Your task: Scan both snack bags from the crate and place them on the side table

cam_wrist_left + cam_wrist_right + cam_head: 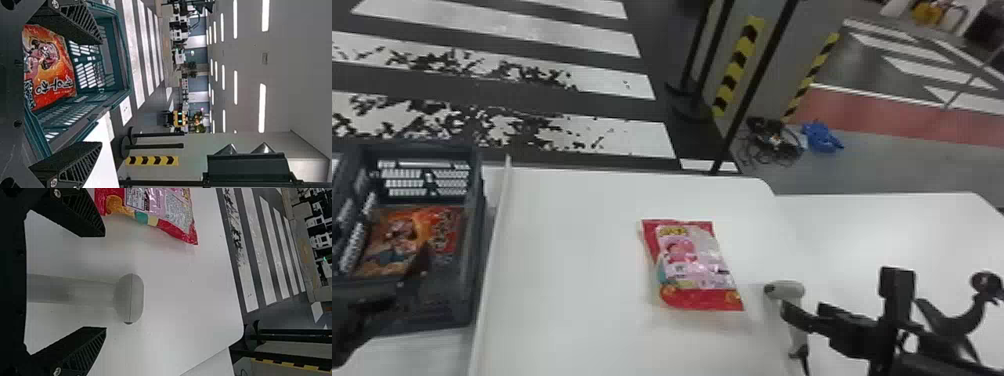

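In the head view, my left gripper (412,277) is over the near part of the dark crate (474,250), where an orange snack bag (439,227) lies. My left gripper (100,92) is open in the left wrist view, the orange bag (53,74) in the crate beyond its fingers. A red and pink snack bag (694,265) lies flat on the white table. Beside that bag is a grey scanner (794,292), close to my open right gripper (884,295). In the right wrist view, the scanner (131,297) appears between and beyond the fingers of my right gripper (105,282), untouched.
A raised white edge (497,240) runs between the crate and the white table (572,260). Another white tabletop (882,225) adjoins on the right. Black poles (752,90) stand behind the tables.
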Motion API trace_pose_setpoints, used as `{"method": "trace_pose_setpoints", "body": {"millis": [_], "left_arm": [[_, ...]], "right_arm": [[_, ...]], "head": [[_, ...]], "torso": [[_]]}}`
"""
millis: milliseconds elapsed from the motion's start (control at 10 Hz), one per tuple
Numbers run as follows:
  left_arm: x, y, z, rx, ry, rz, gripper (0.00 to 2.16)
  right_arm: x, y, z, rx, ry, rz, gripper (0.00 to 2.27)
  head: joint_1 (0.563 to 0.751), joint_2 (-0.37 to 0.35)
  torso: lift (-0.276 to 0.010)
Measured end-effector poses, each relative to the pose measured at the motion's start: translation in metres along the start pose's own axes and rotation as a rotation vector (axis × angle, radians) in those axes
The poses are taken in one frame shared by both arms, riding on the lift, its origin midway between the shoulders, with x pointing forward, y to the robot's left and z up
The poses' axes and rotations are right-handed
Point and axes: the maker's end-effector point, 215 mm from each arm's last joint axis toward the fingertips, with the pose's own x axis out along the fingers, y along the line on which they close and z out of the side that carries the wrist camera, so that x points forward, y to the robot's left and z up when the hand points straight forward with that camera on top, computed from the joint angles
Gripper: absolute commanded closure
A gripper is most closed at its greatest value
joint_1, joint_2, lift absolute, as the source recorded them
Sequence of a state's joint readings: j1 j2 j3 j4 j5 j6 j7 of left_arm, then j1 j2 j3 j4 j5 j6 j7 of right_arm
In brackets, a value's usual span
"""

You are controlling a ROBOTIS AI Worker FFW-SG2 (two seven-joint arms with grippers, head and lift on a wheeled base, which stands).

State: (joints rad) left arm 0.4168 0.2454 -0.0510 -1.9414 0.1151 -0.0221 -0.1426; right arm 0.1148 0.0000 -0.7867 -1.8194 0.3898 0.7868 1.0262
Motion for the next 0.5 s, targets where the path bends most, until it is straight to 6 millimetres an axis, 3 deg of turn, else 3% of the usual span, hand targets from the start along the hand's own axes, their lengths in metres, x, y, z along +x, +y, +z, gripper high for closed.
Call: {"method": "trace_pose_setpoints", "body": {"millis": [300,500], "left_arm": [[0.003,0.001,-0.006,-0.001,0.009,0.001,0.08],[0.005,0.004,-0.009,-0.001,0.013,0.003,0.08]], "right_arm": [[0.024,-0.003,0.002,-0.06,0.025,-0.012,0.08],[0.034,-0.004,-0.009,-0.065,0.059,-0.016,0.09]], "head": [[0.695,-0.35],[0.695,-0.35]], "torso": [[-0.098],[-0.098]]}}
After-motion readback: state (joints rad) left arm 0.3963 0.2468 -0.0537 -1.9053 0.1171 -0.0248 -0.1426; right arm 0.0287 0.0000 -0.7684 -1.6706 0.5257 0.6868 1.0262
